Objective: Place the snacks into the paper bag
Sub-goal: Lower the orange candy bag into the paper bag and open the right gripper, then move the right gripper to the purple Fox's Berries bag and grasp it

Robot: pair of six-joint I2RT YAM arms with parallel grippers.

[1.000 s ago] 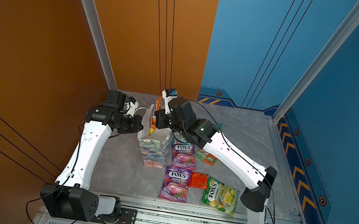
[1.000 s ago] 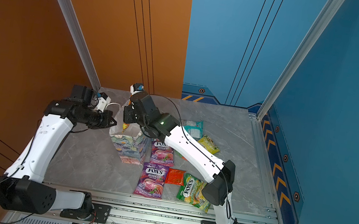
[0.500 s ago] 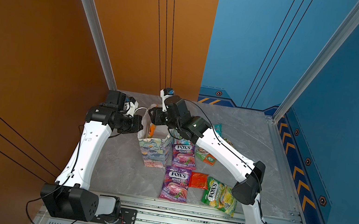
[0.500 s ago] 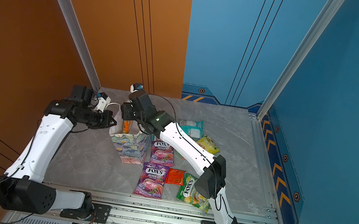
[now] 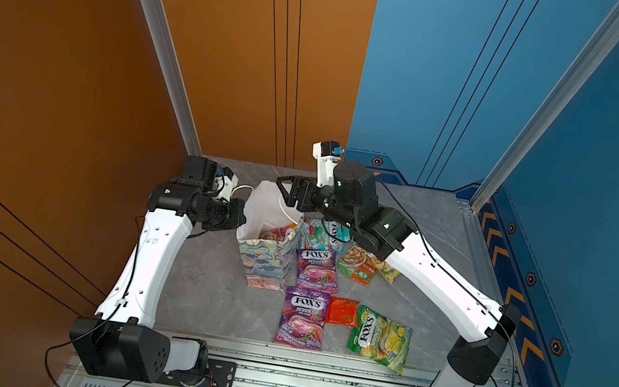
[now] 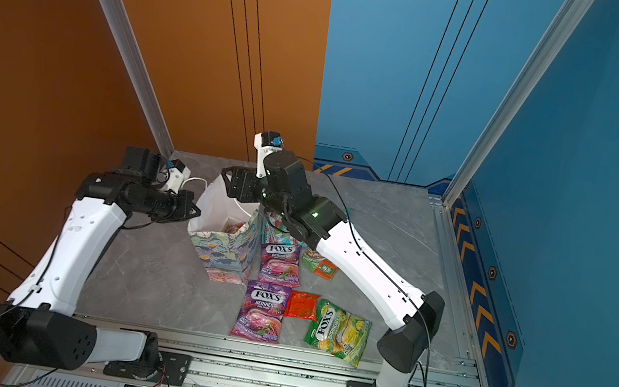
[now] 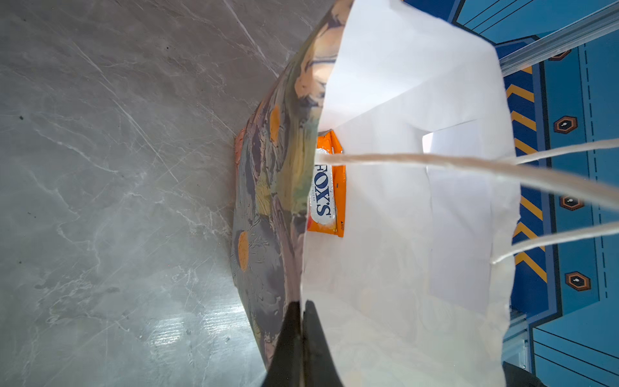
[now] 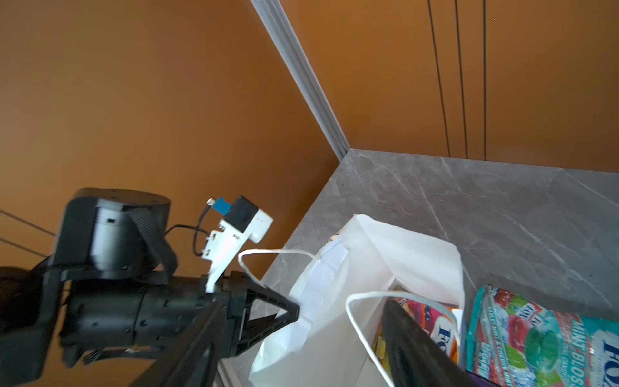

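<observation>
Looked down on a grey marbled table [image 5: 200, 291] boxed in by orange and blue walls. Found the paper bag [image 5: 268, 259] standing upright left of the middle, toward the far side, floral outside, white inside, mouth gaping. Saw the left hand [image 7: 302, 306] pinched flat on the bag's left rim, both black fingers pressed together with the paper edge between them. Saw the right hand [image 5: 289, 196] hovering over the bag's far rim, jaws spread wide, gripping nothing. Spotted an orange FOX'S packet [image 7: 330, 187] low inside the bag, close to its near wall. Noted a teal FOX'S packet [image 5: 320, 232] just right of the bag, partly under the right arm. Found a purple FOX'S packet [image 5: 316, 271] flat on the table just beside the bag's right side, and a second purple FOX'S packet [image 5: 302, 322] nearer the front edge. Placed a green FOX'S packet [image 5: 379, 338] at the near right, tilted. Made out a green-orange packet [image 5: 361, 266] right of the first purple one, with a yellow packet [image 5: 388, 270] beside it, mostly hidden by the right arm. Picked out a small red packet [image 5: 341, 311] between the second purple packet and the green one. Traced thin white cord handles [image 8: 278, 251] looping up from the bag's rim.
</observation>
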